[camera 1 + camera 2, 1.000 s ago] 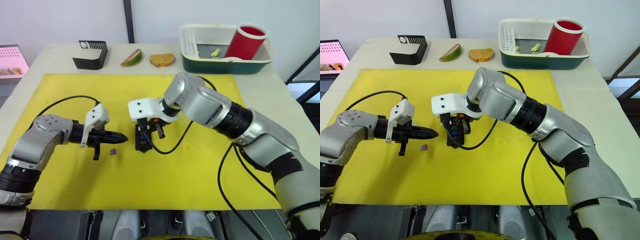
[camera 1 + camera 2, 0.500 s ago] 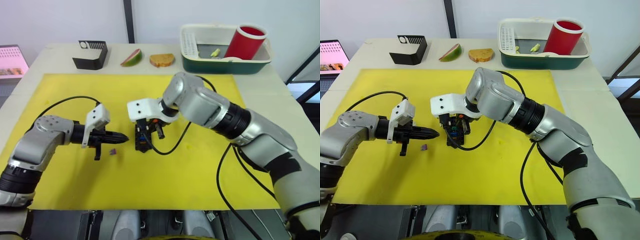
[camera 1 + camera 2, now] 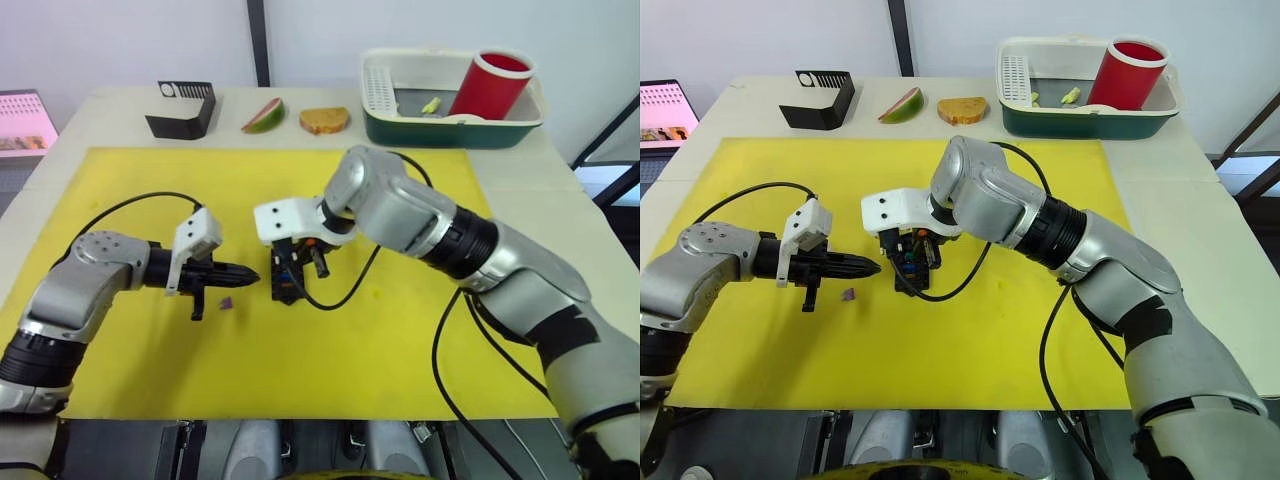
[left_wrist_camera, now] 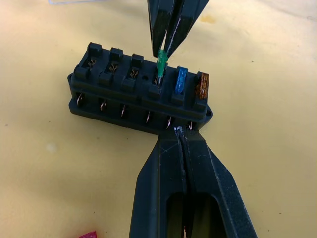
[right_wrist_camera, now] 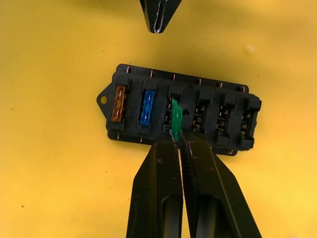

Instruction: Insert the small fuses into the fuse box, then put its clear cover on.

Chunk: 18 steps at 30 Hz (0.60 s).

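Note:
The black fuse box [image 3: 287, 281] lies mid-mat, with an orange fuse [image 5: 119, 103] and a blue fuse [image 5: 146, 107] seated in its two end slots. My right gripper [image 5: 176, 141] is shut on a green fuse [image 4: 161, 62], held upright with its lower end at the third slot. My left gripper [image 3: 250, 273] is shut and empty, its tip just beside the box's long side. A purple fuse [image 3: 227, 302] lies loose on the mat near the left gripper. A thin transparent edge beyond the box may be the clear cover [image 4: 74, 1].
The yellow mat [image 3: 330, 350] covers the table. At the back stand a black slotted stand [image 3: 183, 108], a fruit slice [image 3: 263, 115], a piece of bread [image 3: 324, 120] and a green-and-white basin [image 3: 452, 128] holding a red cup [image 3: 490, 85]. Black cables trail from both wrists.

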Each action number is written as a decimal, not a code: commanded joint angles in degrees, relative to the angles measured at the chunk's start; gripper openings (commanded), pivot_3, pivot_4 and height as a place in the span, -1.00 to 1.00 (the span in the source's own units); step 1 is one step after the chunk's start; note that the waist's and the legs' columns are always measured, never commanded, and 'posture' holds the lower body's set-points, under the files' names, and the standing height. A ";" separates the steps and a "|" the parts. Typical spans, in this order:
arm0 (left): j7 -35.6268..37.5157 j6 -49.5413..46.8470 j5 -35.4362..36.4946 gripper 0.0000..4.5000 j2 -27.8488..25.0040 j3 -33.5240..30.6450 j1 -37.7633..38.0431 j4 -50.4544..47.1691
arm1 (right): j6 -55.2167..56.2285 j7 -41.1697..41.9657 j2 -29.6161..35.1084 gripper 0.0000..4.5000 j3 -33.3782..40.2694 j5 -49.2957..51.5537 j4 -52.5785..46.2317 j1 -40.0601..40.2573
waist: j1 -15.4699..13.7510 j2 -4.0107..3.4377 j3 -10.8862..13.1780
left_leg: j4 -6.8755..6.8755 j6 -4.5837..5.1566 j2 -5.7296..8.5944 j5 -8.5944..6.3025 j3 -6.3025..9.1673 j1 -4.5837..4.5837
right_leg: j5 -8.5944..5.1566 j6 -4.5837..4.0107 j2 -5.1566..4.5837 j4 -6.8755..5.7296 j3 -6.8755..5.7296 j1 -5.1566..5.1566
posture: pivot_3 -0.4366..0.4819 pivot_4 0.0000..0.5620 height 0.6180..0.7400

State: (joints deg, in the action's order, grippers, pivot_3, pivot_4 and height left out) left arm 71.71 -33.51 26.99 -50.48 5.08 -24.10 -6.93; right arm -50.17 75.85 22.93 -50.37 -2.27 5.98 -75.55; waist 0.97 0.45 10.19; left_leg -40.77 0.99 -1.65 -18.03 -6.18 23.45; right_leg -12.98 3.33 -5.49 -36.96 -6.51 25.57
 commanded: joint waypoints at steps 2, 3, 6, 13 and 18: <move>-0.57 -0.31 1.00 -1.00 -0.19 -2.16 0.66 -1.82 | -0.05 0.08 -0.93 -0.99 0.31 -1.27 -0.58 -0.11 | 0.02 0.00 0.00 | 0.00 0.00 0.00 0.00 0.00 0.00 | 0.00 0.00 0.00 0.00 0.00 0.00 | -0.05 -0.47 1.00; -0.69 -0.36 1.06 -1.00 -0.22 -2.25 0.80 -1.95 | -0.12 0.05 -1.17 -0.99 0.28 -1.42 -0.55 -0.06 | 0.03 0.00 0.00 | 0.00 0.00 0.00 0.00 0.00 0.00 | 0.00 0.00 0.00 0.00 0.00 0.00 | -0.05 -0.47 1.00; -0.94 -0.50 1.18 -1.00 -0.25 -2.43 1.04 -2.20 | -0.15 0.12 -1.53 -0.99 0.34 -1.74 -0.51 -0.01 | 0.03 0.00 0.00 | -0.01 -0.01 0.00 0.00 0.01 -0.01 | 0.00 0.00 0.00 0.00 0.00 0.00 | -0.05 -0.47 1.00; -1.11 -0.86 1.25 -1.00 -0.20 -2.77 1.26 -2.53 | -0.39 -0.03 -2.11 -0.99 0.70 -2.20 -0.74 0.11 | 0.09 0.00 0.00 | -0.01 -0.03 -0.01 0.02 0.01 -0.02 | 0.00 0.00 0.01 -0.01 0.00 0.00 | -0.05 -0.47 1.00; -1.13 -1.02 1.33 -1.00 -0.12 -2.78 1.12 -2.56 | -0.55 0.14 -1.77 -0.99 0.27 -2.68 -1.32 0.45 | 0.08 0.00 0.00 | -0.01 -0.04 -0.01 0.02 0.01 -0.03 | 0.00 0.00 0.01 -0.01 0.00 0.00 | -0.05 -0.47 1.00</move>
State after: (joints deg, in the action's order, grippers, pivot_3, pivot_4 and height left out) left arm 70.73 -34.54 27.63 -50.48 3.69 -22.76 -7.65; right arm -50.77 75.80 21.45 -50.30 -4.33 5.83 -75.23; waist 1.05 0.45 10.19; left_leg -40.78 0.95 -1.66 -18.01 -6.16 23.42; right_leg -12.99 3.33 -5.48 -36.97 -6.50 25.57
